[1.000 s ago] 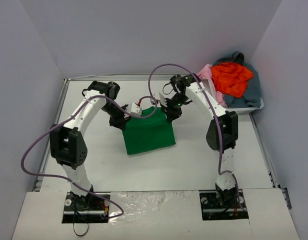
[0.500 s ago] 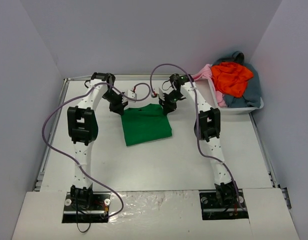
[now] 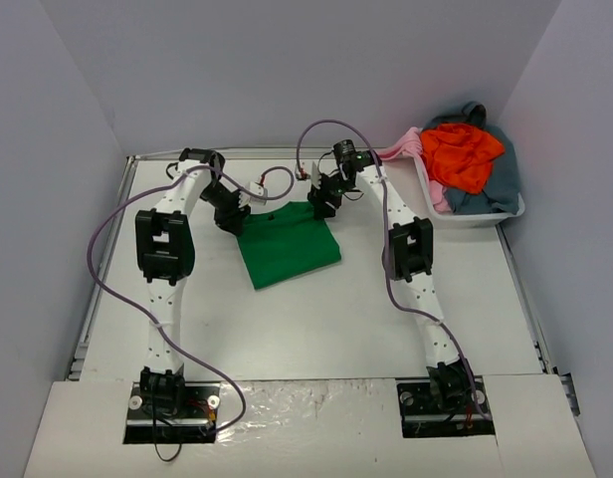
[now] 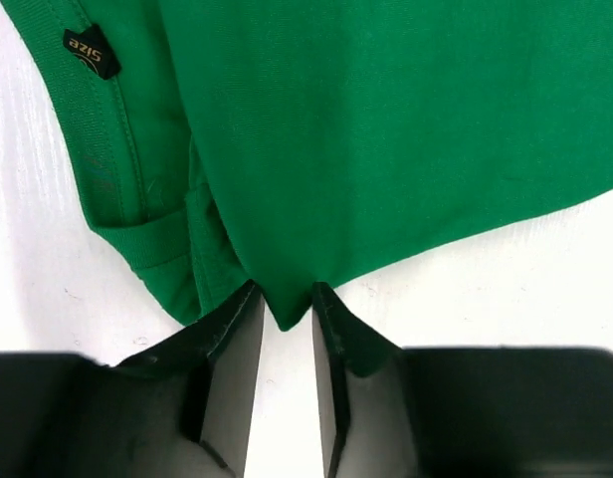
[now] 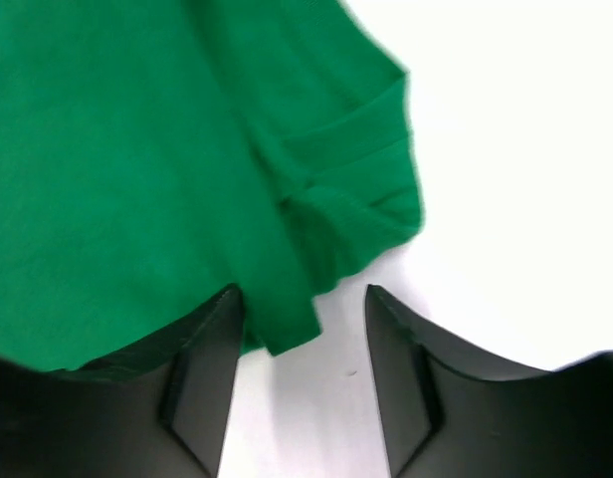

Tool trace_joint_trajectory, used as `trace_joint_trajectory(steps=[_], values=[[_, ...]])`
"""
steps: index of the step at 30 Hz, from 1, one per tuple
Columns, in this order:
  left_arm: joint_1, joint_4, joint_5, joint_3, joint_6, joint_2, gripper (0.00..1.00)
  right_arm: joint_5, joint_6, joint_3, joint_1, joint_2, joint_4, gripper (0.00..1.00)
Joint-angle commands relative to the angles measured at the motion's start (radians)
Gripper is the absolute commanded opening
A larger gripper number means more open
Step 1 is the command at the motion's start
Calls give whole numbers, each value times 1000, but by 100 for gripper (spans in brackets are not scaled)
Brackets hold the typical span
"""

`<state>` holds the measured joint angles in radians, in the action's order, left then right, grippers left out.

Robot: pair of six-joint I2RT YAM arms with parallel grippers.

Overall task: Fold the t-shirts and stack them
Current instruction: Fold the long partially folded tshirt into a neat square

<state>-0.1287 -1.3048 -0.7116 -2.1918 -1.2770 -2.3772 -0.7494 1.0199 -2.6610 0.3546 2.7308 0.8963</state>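
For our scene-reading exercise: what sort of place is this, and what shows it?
Probably a robot test cell: a white table boxed in by plain walls, two robot arms bolted at its near edge, and a tub heaped with shirts.

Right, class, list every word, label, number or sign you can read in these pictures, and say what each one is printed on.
"size": gold letters on a small black tag sewn to the collar band of the green t-shirt. It appears upside down in the left wrist view.
No other text can be read in the top external view or the right wrist view.
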Motion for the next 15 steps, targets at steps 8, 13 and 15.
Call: trace_joint_trajectory(steps=[8,13,15], values=[[18,-90,-32,10,262,107,43,134,-444,131,4,-187,-445,54],[24,292,85,273,638,321,44,296,-489,375,3,-383,-539,56],[26,428,156,351,717,387,47,346,-497,467,4,-456,-569,57]])
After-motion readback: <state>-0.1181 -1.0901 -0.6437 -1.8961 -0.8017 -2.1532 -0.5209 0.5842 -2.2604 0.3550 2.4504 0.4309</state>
